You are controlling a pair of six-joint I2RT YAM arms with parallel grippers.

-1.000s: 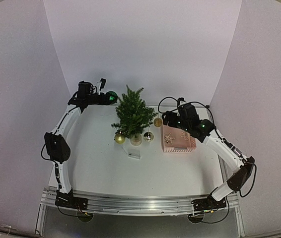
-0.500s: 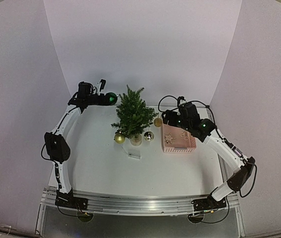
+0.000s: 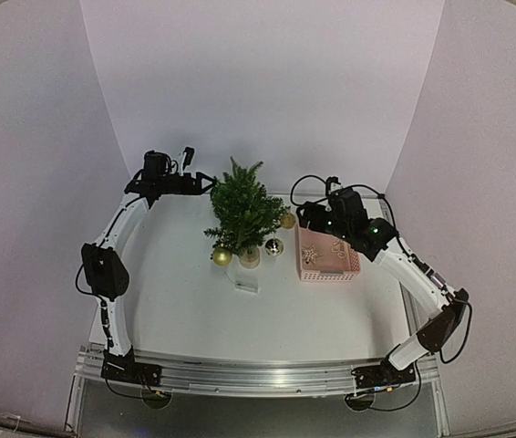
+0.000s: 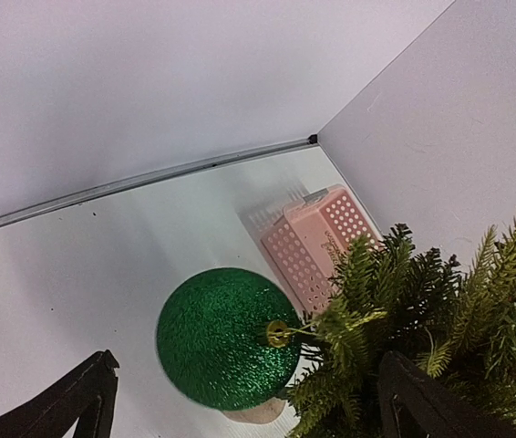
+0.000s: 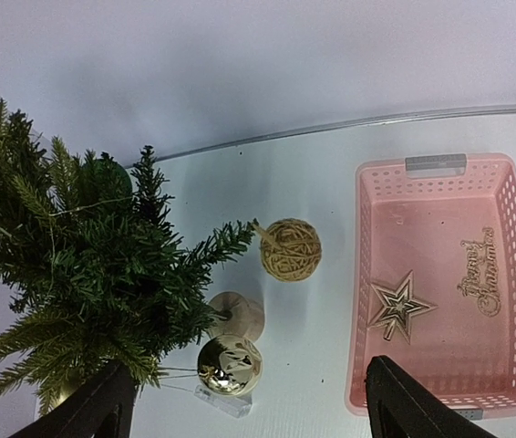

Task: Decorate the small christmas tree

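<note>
The small christmas tree [image 3: 242, 212] stands mid-table in a pale pot [image 3: 250, 258]. In the left wrist view a glittery green ball [image 4: 217, 338] hangs by its gold cap from a branch of the tree [image 4: 440, 310]. My left gripper [image 3: 205, 182] is open beside the treetop, with both fingers clear of the ball. My right gripper [image 3: 308, 217] is open and empty, above the gap between tree and pink basket [image 3: 326, 258]. A shiny gold ball [image 5: 229, 365] and a twine ball [image 5: 290, 248] hang on the tree's right side. Another gold ball [image 3: 221, 257] hangs low on the left.
The pink basket [image 5: 360, 301] holds a gold star [image 5: 399, 306] and a gold lettered sign [image 5: 479, 271]. A small clear plastic piece [image 3: 246, 285] lies in front of the pot. White walls close in the table on three sides.
My left gripper has opened wider and let go of the green ball, which now hangs on the tree. The right arm has barely moved.
</note>
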